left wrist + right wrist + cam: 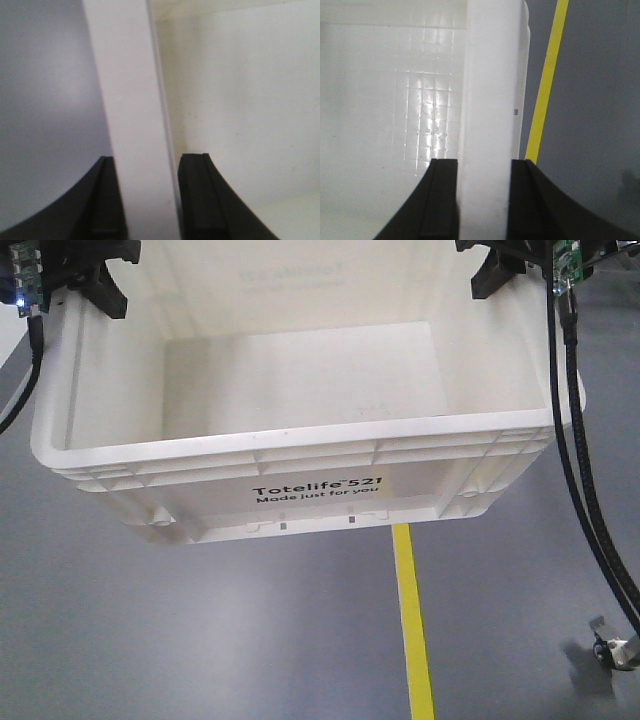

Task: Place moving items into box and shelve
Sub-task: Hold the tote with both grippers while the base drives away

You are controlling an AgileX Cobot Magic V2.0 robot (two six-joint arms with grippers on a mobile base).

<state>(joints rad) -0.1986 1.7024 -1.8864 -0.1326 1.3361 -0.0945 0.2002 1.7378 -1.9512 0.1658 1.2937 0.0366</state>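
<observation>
The box (pixel 300 435), a large white crate printed "Totelife 521", hangs above the grey floor, held at both short sides. My left gripper (pixel 95 285) is shut on the box's left wall (pixel 130 100), one finger outside and one inside (pixel 147 160). In the same way my right gripper (pixel 505 270) is shut on the right wall (pixel 487 75), straddling it (pixel 484 162). The part of the box's inside that shows holds nothing. The moving items are out of view.
A yellow floor line (pixel 412 620) runs under the box toward the front (pixel 547 80). Black cables (pixel 580 470) hang down at the right. A small metal fitting (pixel 612 648) sits on the grey floor at the lower right.
</observation>
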